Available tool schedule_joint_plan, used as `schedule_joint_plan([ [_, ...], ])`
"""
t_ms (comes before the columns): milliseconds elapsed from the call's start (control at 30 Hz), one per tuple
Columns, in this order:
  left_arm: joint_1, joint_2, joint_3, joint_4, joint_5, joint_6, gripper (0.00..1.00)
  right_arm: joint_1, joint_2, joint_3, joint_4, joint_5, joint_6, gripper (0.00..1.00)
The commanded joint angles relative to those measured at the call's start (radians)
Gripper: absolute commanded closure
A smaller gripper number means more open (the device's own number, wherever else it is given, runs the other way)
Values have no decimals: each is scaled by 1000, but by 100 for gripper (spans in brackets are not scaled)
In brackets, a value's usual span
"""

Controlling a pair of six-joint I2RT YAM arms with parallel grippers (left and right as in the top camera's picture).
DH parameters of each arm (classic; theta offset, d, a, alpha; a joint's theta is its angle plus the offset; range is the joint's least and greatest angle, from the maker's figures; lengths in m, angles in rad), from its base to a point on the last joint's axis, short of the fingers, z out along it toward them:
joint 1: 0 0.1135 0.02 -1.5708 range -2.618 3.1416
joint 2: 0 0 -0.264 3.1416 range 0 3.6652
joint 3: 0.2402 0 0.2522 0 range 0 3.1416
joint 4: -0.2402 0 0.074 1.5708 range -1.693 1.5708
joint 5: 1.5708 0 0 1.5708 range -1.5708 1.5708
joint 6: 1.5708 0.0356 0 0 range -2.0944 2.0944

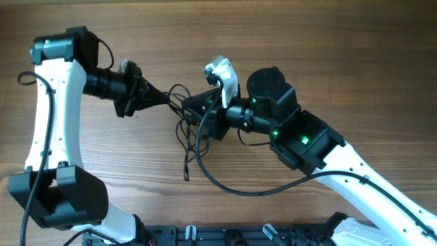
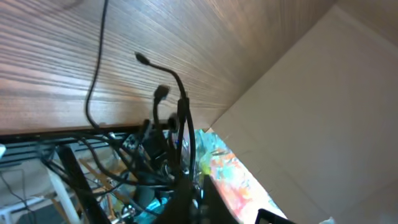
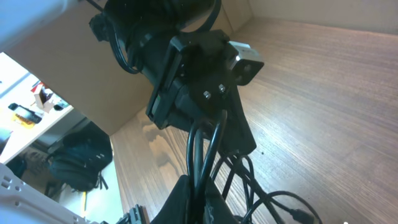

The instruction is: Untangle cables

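The cables (image 1: 183, 130) are a small bunch of thin black cords held up above the wooden table, and one strand trails toward the front to about (image 1: 186, 174). My left gripper (image 1: 169, 98) reaches in from the left and is shut on strands of the bunch. In the left wrist view its jaws (image 2: 186, 202) pinch cables (image 2: 180, 106) that rise to two plug ends. My right gripper (image 1: 190, 108) comes from the right, tip to tip with the left one. It (image 3: 200, 199) is shut on several cables (image 3: 205, 149) running up between its jaws.
A thick black arm cable (image 1: 232, 184) loops over the table in front of the right arm. A black rail (image 1: 225, 236) runs along the table's front edge. The wooden table (image 1: 307, 41) stretches bare behind both arms. A cardboard wall (image 2: 323, 93) shows beyond the table's edge.
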Motion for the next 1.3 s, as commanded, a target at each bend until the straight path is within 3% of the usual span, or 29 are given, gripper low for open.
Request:
schedule_joint_plan([
  [0, -2, -5, 11, -1, 20, 5, 96, 2, 6, 13, 7, -21, 8, 96],
  [67, -2, -5, 11, 0, 30, 5, 96, 2, 6, 13, 8, -21, 8, 96],
  [100, -2, -5, 11, -1, 31, 5, 84, 2, 6, 13, 8, -21, 8, 96],
  [133, -2, -5, 11, 0, 31, 5, 60, 2, 6, 13, 12, -21, 7, 96],
  [167, -2, -5, 11, -1, 31, 5, 47, 2, 6, 13, 24, -21, 5, 96],
  [233, -2, -5, 11, -1, 31, 5, 45, 1, 6, 13, 49, -20, 1, 96],
  [300, -2, -5, 11, -2, 31, 5, 45, 2, 6, 13, 49, -20, -13, 96],
  [467, -2, -5, 11, -9, 46, 5, 66, 2, 10, 13, 39, -46, -18, 96],
  [700, -2, -5, 11, -21, 55, 5, 66, 2, 16, 13, 101, -89, -21, 96],
  [967, -2, -5, 11, -20, 87, 9, 75, 2, 27, 13, 105, -96, -22, 96],
  [1033, -2, -5, 11, -20, 87, 9, 65, 2, 27, 13, 100, -96, -45, 96],
  [1067, -2, -5, 11, -20, 87, 9, 65, 2, 27, 13, 100, -96, -47, 96],
  [1233, -2, -5, 11, -20, 90, 10, 69, 2, 27, 13, 106, -97, -47, 96],
  [1267, -2, -5, 11, -20, 90, 9, 81, 2, 27, 13, 109, -100, -46, 96],
])
